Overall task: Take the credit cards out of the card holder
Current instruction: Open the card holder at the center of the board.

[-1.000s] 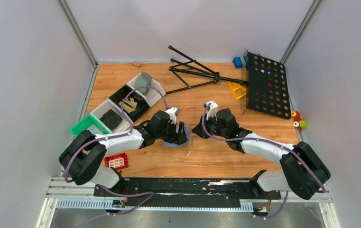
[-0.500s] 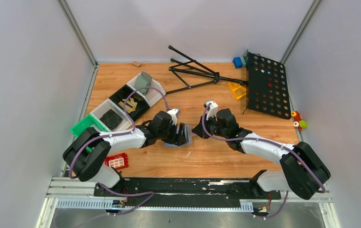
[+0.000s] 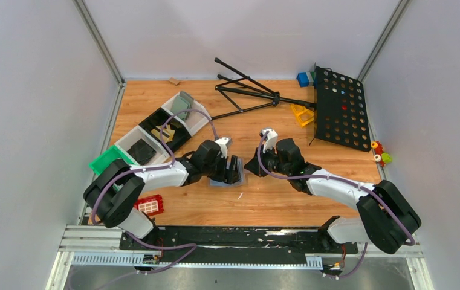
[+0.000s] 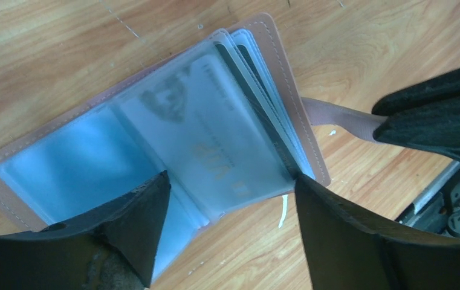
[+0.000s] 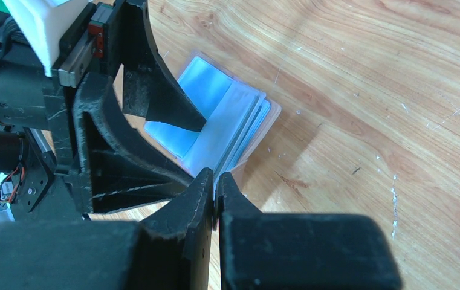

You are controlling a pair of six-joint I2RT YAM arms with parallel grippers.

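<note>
Wooden table (image 3: pixel 288 199), grey-walled cell. card holder (image 4: pixel 64 175) lies open mid-table, between both arms. credit cards (image 4: pixel 212 133) not yet out, inside clear sleeves. left gripper (image 4: pixel 230 181) spread wide, empty, fingertips straddling sleeve stack. right gripper (image 5: pixel 214 178) closed, apparently pinching tan strap (image 4: pixel 342 118) at holder's right edge.

Advice: hold strap pinned so holder cannot slide. Close left fingers on one card's edge, not sleeve. Draw out flat along sleeve opening, slowly.

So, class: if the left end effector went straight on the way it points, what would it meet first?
Probably the open card holder: the left end effector, open, points down at its clear sleeves, though the gap is hard to judge.
</note>
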